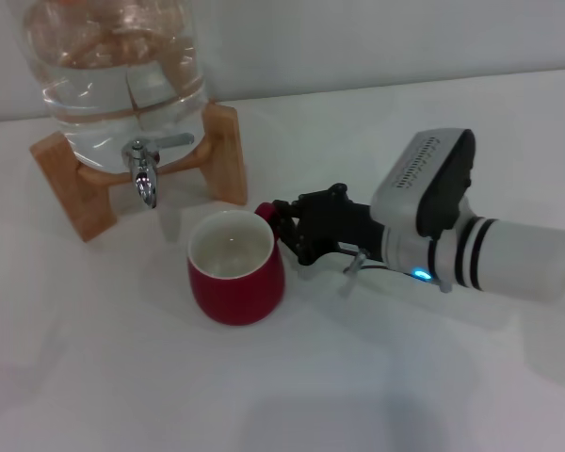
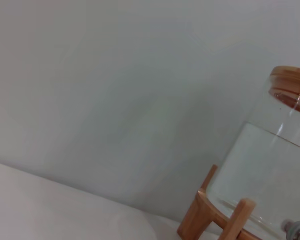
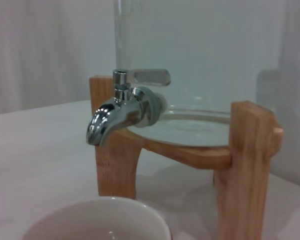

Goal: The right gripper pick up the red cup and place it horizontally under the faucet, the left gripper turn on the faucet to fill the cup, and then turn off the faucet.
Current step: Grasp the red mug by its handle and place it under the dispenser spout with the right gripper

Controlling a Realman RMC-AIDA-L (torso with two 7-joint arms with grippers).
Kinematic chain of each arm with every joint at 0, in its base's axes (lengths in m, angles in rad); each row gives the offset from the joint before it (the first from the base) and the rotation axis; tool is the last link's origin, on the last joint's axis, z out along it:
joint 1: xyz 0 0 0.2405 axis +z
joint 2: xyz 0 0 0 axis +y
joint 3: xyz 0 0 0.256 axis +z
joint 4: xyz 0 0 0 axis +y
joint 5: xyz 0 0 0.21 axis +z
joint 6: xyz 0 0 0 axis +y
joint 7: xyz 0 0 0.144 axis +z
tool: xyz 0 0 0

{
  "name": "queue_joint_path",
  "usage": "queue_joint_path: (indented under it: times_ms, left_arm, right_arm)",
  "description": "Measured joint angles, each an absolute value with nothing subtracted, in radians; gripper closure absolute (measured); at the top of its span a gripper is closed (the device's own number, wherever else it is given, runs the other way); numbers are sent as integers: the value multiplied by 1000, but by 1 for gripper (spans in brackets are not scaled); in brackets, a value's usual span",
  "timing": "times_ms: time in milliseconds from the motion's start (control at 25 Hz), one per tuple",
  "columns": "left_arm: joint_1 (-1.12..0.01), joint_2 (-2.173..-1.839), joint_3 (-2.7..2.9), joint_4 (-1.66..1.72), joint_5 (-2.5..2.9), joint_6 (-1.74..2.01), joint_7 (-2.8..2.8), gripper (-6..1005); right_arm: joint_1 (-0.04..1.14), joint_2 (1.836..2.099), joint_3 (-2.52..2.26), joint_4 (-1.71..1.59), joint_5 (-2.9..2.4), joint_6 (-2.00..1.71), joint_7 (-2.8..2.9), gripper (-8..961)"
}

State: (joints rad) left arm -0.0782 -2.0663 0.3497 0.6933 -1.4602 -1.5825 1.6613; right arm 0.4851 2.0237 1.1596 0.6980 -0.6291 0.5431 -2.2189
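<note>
The red cup point(image 1: 237, 287) stands upright on the white table, a little in front of and to the right of the faucet point(image 1: 143, 172). The cup's cream inside looks empty. My right gripper point(image 1: 282, 226) reaches in from the right and is shut on the cup's small red handle. The faucet's spout points down and its lever points right, with no water running. In the right wrist view the faucet point(image 3: 115, 112) is close ahead, above the cup's rim point(image 3: 97, 217). My left gripper is out of view.
The clear glass jar point(image 1: 122, 66), partly filled with water, sits on a wooden stand point(image 1: 224, 155) at the back left. The left wrist view shows the jar point(image 2: 270, 170), the stand's leg point(image 2: 197, 215) and a plain wall behind.
</note>
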Motion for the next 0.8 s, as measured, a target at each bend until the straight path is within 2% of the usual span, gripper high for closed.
queue_joint_path:
  times_ms: [800]
  left_arm:
    - [-78, -2069, 350, 693, -1463, -1586, 1661, 195]
  right_arm:
    - [584, 2028, 1042, 729, -513, 370, -2222, 844]
